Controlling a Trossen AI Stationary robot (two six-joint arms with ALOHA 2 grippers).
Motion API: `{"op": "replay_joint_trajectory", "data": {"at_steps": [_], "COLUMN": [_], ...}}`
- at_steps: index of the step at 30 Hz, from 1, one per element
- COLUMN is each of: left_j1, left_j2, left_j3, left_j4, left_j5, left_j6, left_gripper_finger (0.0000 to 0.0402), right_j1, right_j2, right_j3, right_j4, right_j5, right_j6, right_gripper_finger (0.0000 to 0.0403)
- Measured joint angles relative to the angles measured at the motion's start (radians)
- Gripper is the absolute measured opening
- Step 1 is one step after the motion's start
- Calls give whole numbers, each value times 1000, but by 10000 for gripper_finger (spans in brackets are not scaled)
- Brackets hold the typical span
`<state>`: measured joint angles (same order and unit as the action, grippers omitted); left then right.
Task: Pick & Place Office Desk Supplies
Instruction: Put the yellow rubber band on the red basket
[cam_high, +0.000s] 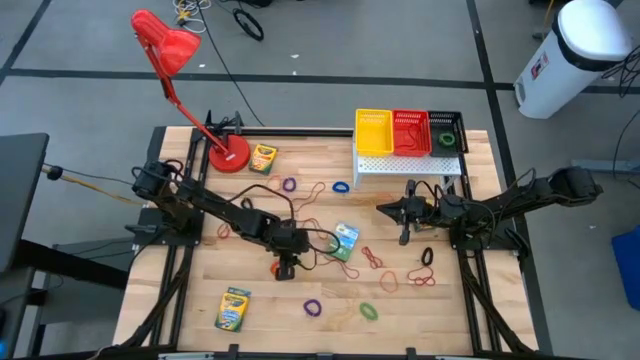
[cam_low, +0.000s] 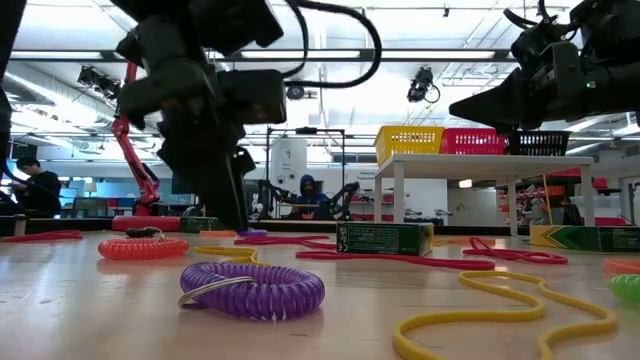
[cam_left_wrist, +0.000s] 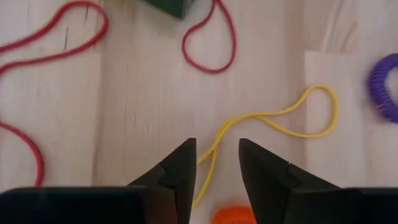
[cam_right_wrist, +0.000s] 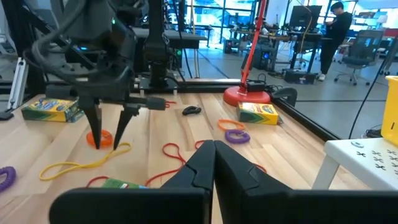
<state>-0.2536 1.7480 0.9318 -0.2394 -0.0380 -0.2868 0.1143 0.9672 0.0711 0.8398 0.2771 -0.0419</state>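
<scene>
Looking at the high view first: I have the left tool (cam_high: 285, 268) low over the middle of the counter (cam_high: 190, 290), an orange coil band (cam_high: 279, 268) right at its tips. The green crayon box (cam_high: 345, 241) lies just beside it, toward the right arm. Three more crayon boxes: one (cam_high: 263, 158) near the lamp base (cam_high: 229, 155), one (cam_high: 233, 309) at the near left, one partly hidden under the right arm. Rubber-band loops are scattered all over, e.g. a purple coil (cam_high: 314, 308) and a green coil (cam_high: 369, 311) near the front edge. The yellow basket (cam_high: 374, 132), red basket (cam_high: 411, 132) and black basket (cam_high: 446, 131) sit in a row on a white riser (cam_high: 410, 167) at the far edge. The right tool (cam_high: 404, 237) hangs in front of the riser, over bare wood.

Low view: purple coil (cam_low: 252, 289) up front, orange coil (cam_low: 143, 247) behind it, a yellow loop (cam_low: 500, 304) trailing right. The left arm comes down between them.

Left wrist view: fingers (cam_left_wrist: 176, 172) are parted, nothing gripped. A yellow loop (cam_left_wrist: 273, 122) runs on the wood through the gap between them, and the orange coil (cam_left_wrist: 233, 215) peeks out just below.

Right wrist view: the right tool (cam_right_wrist: 214, 163) is fully closed, tips together, empty. Beyond it I see the left tool (cam_right_wrist: 107, 129) standing tips-down by the orange coil (cam_right_wrist: 99, 138) and yellow loop (cam_right_wrist: 84, 164), fingers visibly apart.
</scene>
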Motion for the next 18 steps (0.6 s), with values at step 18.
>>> {"op": "replay_joint_trajectory", "data": {"at_steps": [18], "left_j1": [-3], "left_j2": [46], "left_j3": [4], "left_j4": [65], "left_j5": [-13], "left_j6": [71], "left_gripper_finger": [129], "right_j1": [0], "right_j2": [0], "right_j3": [0], "right_j4": [-2], "right_j5": [0], "right_j6": [-8], "right_gripper_finger": [13]}}
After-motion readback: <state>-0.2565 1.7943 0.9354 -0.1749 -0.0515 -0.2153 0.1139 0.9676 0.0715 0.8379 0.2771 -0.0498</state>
